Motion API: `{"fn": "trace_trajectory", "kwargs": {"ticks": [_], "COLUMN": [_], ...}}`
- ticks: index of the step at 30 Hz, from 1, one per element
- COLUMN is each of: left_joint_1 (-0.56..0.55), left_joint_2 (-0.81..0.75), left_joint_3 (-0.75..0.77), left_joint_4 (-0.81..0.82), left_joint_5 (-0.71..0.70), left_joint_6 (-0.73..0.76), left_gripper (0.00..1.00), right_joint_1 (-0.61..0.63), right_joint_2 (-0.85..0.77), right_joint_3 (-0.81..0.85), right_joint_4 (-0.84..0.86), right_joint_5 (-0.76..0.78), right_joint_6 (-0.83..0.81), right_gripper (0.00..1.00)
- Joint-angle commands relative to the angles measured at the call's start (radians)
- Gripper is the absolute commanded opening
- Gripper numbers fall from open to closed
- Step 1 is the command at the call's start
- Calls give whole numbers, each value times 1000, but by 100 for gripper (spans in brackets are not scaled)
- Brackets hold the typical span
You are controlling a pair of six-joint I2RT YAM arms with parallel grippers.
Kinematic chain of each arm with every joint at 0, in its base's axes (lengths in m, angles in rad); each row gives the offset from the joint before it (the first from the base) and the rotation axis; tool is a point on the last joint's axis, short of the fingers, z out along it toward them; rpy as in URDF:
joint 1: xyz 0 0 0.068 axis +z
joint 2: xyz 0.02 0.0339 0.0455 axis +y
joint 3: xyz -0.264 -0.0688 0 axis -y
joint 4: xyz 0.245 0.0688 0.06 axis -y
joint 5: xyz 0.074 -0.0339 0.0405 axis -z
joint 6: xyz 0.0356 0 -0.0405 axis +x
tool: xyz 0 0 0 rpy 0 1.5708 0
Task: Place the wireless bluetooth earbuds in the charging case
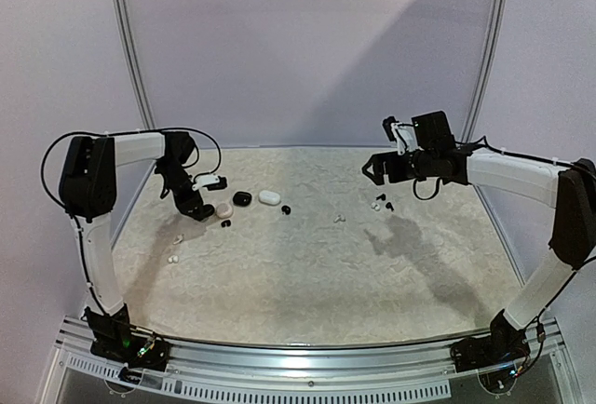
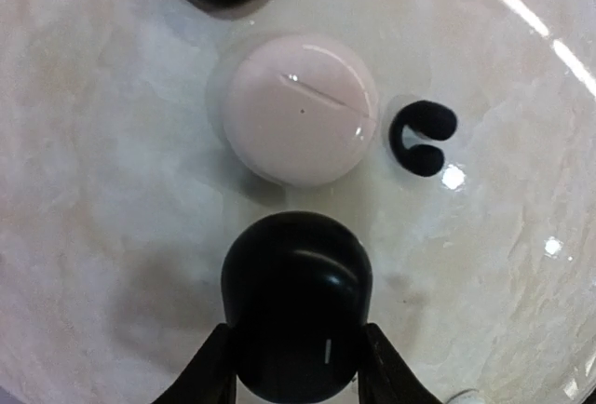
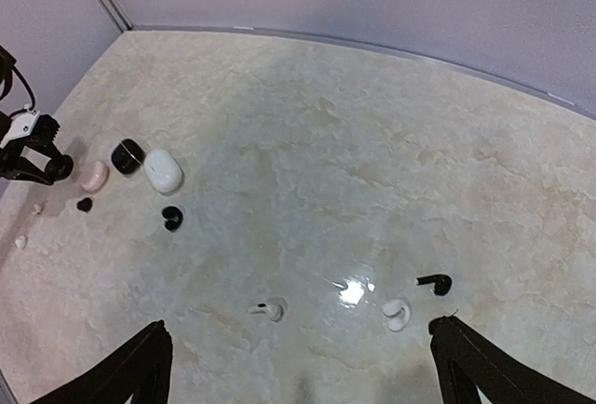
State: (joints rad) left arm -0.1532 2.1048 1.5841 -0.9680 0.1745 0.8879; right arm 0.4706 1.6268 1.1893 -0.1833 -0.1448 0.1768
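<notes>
From above, a round pink case [image 1: 224,209] lies closed and flat. A tiny black earbud [image 1: 225,223], curled like a C, lies just beside it at 6 o'clock. A shiny black case [image 1: 242,198] sits at its 2 o'clock, and a white case [image 1: 269,197] at that one's 3 o'clock. A white earbud [image 1: 177,239] lies at the pink case's 8 o'clock, with a second white earbud [image 1: 170,259] near it. In the left wrist view, a second black case [image 2: 296,306] sits at the pink case's 6 o'clock, pinched by the left gripper [image 2: 296,371].

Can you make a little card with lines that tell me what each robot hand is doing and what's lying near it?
left hand: closed on a black case
right hand: open, holding nothing
beside left hand: pink case, black earbud
near right hand: white earbud
</notes>
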Motion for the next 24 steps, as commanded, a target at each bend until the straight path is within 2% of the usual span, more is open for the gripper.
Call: {"fn": "trace_trajectory", "kwargs": {"ticks": [1, 6, 12, 15, 20, 24], "left_joint_1": [-49, -192, -371, -473, -645, -693], "left_joint_2": [-217, -430, -636, -743, -886, -872], "left_joint_3": [3, -20, -55, -153, -438, -474], "left_joint_4": [-13, -43, -63, 42, 312, 378], "left_joint_5": [20, -199, -464, -517, -572, -588], "left_joint_6": [-37, 5, 55, 96, 226, 210], "left_gripper": [0, 0, 0, 0, 0, 0], "right_joint_1": [53, 108, 212, 281, 351, 393], "right_joint_2": [22, 72, 96, 131, 221, 279], "right_joint_3": [109, 235, 243, 283, 328, 364], "right_joint_4": [-57, -33, 169, 246, 359, 363], "right_joint_5": [-32, -121, -241, -294, -420, -474], "right_joint_6": [92, 216, 369, 400, 455, 457], "right_gripper": [99, 95, 83, 80, 76, 76]}}
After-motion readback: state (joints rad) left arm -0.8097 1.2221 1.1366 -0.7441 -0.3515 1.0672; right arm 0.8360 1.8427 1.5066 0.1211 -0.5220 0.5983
